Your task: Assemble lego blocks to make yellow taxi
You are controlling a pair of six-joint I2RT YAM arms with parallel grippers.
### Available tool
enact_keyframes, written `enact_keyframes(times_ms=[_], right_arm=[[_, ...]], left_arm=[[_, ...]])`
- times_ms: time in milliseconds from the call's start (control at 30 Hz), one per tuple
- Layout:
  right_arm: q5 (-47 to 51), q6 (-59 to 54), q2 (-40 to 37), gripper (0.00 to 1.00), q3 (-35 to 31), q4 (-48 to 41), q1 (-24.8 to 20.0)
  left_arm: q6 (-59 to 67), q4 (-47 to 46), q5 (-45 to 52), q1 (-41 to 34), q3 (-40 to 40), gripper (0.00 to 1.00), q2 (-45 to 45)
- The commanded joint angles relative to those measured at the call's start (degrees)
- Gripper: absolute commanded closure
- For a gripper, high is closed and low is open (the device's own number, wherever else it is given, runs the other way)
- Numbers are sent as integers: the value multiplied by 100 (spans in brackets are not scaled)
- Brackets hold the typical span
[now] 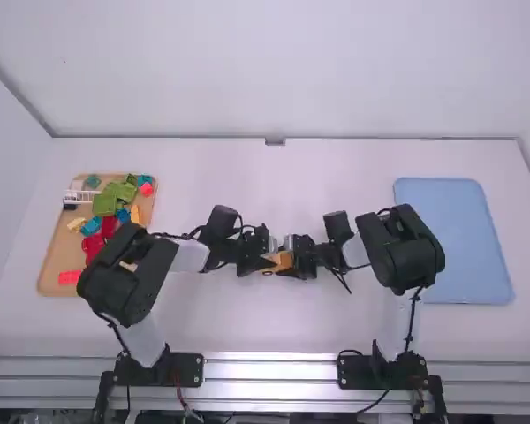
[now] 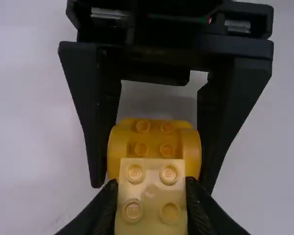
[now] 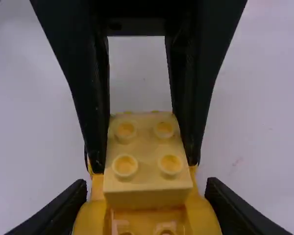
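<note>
Above the table's middle, my left gripper (image 1: 263, 256) and my right gripper (image 1: 293, 258) meet around small yellow and orange blocks (image 1: 280, 261). In the left wrist view my left gripper (image 2: 151, 200) is shut on a pale yellow block (image 2: 150, 191); beyond it lies an orange-yellow piece (image 2: 154, 134) between the right fingers. In the right wrist view my right gripper (image 3: 146, 205) is shut on the orange-yellow piece (image 3: 93, 215). The pale yellow block (image 3: 144, 152) touches it, held between the left fingers. How fully they are joined is hidden.
A wooden tray (image 1: 53, 265) at the left holds several loose blocks in red, green, blue and yellow, partly under the left arm. A light blue mat or tray (image 1: 459, 238) lies at the right, beside the right arm.
</note>
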Motion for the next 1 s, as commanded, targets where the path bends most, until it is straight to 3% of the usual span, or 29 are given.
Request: enact_keyframes(times_ms=[0,700,833,867,933,967], right_arm=[[61,50,92,51,44,-28,-26],[61,50,92,50,44,-28,-26],[61,52,92,51,44,-31,-26],[59,50,92,50,44,-31,-26],[59,50,92,50,44,-31,-26],[59,52,92,50,44,-31,-26]], left_arm=[[-24,-98,-358,11,11,74,-254],[-20,-688,-977,11,11,75,-260],[-22,-710,-973,11,11,69,-260],[-20,-708,-973,13,11,62,-260],[-24,-688,-968,13,11,38,-260],[-24,-688,-968,13,13,37,-260]])
